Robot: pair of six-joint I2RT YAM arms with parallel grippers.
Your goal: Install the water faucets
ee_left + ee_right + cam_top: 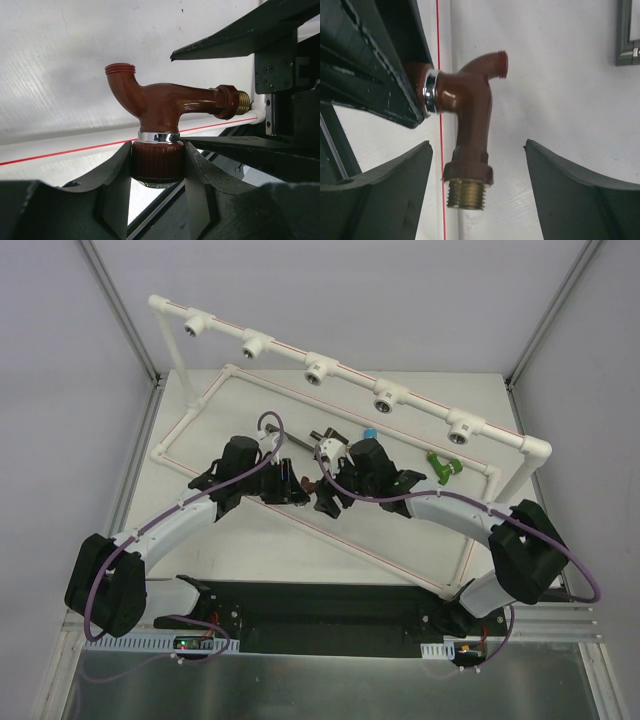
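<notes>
Left wrist view: the red-brown plastic faucet point(165, 100), likely light, hard and slippery, is pinched at its knob by the left end effector point(157, 170) near the white pipe frame point(50, 152). The right end effector point(477, 145) is spread.

Bright, even light, soft shadows — glare on the chrome ring point(158, 136), near edges blurred.

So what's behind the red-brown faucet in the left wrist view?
A white pipe with a red stripe runs behind the red-brown faucet, across a white surface. Its body hides part of that pipe.
</notes>
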